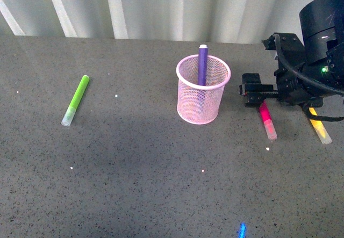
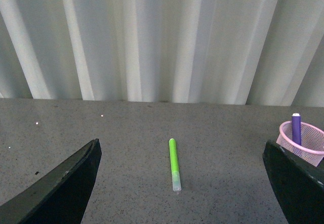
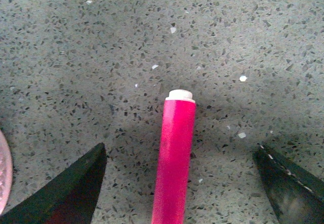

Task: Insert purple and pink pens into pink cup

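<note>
The pink cup (image 1: 203, 90) stands upright mid-table with the purple pen (image 1: 202, 64) standing inside it; both also show in the left wrist view, the cup (image 2: 308, 143) and the pen (image 2: 296, 128). The pink pen (image 1: 267, 120) lies flat on the table right of the cup. My right gripper (image 1: 258, 94) is open and low over the pen's far end; in the right wrist view the pink barrel (image 3: 174, 166) lies between the spread fingers without touching them. My left gripper (image 2: 182, 183) is open and empty, out of the front view.
A lime-green marker (image 1: 75, 99) lies at the left of the table, also in the left wrist view (image 2: 174, 163). A yellow marker (image 1: 320, 126) lies right of the pink pen, partly under my right arm. A corrugated white wall (image 1: 161, 7) backs the grey speckled table (image 1: 140, 168).
</note>
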`<act>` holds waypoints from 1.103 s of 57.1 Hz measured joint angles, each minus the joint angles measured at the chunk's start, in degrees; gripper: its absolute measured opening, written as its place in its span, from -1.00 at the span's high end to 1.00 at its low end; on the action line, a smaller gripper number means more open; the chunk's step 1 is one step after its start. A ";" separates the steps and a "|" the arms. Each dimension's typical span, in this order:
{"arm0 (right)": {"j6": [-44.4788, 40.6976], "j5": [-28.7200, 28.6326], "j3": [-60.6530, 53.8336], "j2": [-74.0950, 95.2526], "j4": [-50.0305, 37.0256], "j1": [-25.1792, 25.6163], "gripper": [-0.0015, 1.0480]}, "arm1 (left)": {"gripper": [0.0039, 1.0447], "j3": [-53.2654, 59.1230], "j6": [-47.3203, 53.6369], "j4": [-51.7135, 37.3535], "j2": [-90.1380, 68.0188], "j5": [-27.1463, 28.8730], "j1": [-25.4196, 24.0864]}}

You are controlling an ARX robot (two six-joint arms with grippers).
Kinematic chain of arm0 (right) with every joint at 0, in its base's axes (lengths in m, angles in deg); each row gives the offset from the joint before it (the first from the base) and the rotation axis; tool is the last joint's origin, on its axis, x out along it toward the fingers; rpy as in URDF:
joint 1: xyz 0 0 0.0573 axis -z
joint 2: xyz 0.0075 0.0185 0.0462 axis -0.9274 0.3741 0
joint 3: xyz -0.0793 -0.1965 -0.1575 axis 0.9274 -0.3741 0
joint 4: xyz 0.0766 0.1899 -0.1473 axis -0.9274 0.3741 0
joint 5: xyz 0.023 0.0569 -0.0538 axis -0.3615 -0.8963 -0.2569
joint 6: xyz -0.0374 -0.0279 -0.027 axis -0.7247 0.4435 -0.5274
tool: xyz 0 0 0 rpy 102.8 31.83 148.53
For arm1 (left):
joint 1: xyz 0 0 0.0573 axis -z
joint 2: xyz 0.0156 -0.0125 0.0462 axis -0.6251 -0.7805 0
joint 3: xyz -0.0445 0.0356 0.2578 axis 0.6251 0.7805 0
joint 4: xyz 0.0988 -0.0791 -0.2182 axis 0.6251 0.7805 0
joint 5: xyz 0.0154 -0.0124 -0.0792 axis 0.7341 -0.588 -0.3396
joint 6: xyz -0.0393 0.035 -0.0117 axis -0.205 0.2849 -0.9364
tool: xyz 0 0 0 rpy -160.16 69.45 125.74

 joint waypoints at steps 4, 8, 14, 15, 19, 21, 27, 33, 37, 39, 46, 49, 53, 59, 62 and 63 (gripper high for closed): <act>-0.02 0.07 0.07 0.09 -0.20 0.39 -0.22 | -0.87 0.00 0.00 0.00 0.00 -0.02 0.00; -0.09 0.07 0.11 0.13 -0.35 0.66 -0.05 | -0.87 0.00 0.00 0.00 0.00 -0.02 0.00; 0.07 -0.20 0.11 0.15 -1.01 1.05 0.22 | -0.87 0.00 0.00 0.00 0.00 -0.02 0.00; 0.15 -0.24 0.11 0.15 -1.20 1.09 0.28 | -0.87 0.00 0.00 0.00 0.00 -0.02 0.00; 0.31 -0.57 0.11 0.15 -1.70 1.25 0.45 | -0.87 0.00 0.00 0.00 0.00 0.00 0.00; 0.33 -0.55 0.11 0.11 -1.81 1.38 0.56 | -0.87 0.00 0.00 0.00 0.00 0.00 0.00; 0.44 -0.55 0.11 -0.09 -2.05 1.57 0.78 | -0.87 0.00 0.00 0.00 0.00 -0.02 0.00; 0.59 -0.55 -0.17 -0.72 -2.78 1.90 0.82 | -0.87 0.00 0.00 0.00 0.00 -0.02 0.00; 1.18 -0.79 -0.55 -1.49 -3.63 2.27 0.82 | -0.87 0.00 0.00 0.00 0.00 -0.02 0.00; 1.40 -0.76 -0.74 -1.95 -3.96 2.45 0.82 | -0.87 0.00 0.00 0.00 0.00 -0.02 0.00; 2.49 -0.52 -1.86 -3.69 -6.05 3.06 0.82 | -0.87 0.00 0.00 0.00 0.00 -0.02 0.00; 3.26 -0.37 -3.02 -5.09 -8.37 3.41 0.82 | -0.87 0.00 0.00 0.00 0.00 -0.02 0.00; 3.54 0.33 -5.38 -7.67 -13.35 3.67 0.82 | -0.87 0.00 0.00 0.00 0.00 -0.02 0.00; 3.23 -0.61 -10.71 -14.29 -25.51 3.50 0.82 | -0.87 0.00 0.00 0.00 0.00 -0.02 0.00; 2.45 -2.16 -13.42 -19.26 -32.48 2.75 0.82 | -0.87 0.00 0.00 0.00 0.00 -0.02 0.00; 2.21 -2.97 -14.14 -20.87 -34.45 2.36 0.82 | -0.87 0.00 0.00 0.00 0.00 -0.02 0.00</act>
